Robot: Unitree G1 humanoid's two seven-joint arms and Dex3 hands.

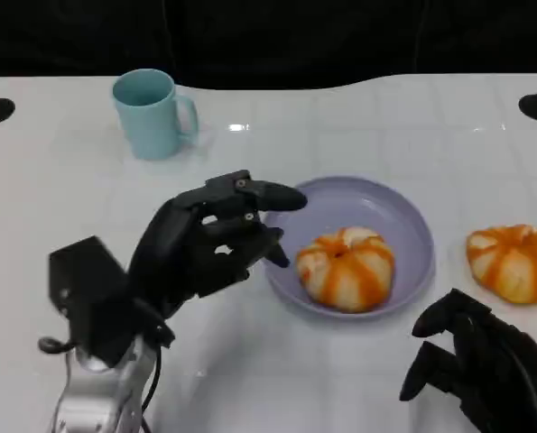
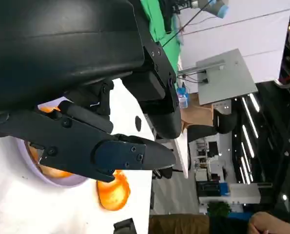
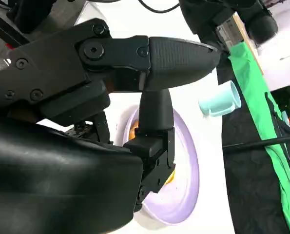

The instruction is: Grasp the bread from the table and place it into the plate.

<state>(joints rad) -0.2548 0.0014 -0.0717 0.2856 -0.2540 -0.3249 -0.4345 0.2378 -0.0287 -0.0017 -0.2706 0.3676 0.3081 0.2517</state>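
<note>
Now | bread in plate | left hand fingers spread, just beside, empty

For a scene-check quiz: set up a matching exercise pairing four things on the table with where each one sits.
Things:
1. mug
2. plate
3. bread with no dish under it
4. left hand

Places:
A. on the bare table, at the picture's right of the plate
B. far side of the table, toward the picture's left
C. middle of the table, with one bread in it
D. open beside the plate's rim on the picture's left, holding nothing

Pairs: 1-B, 2-C, 3-A, 4-D
</note>
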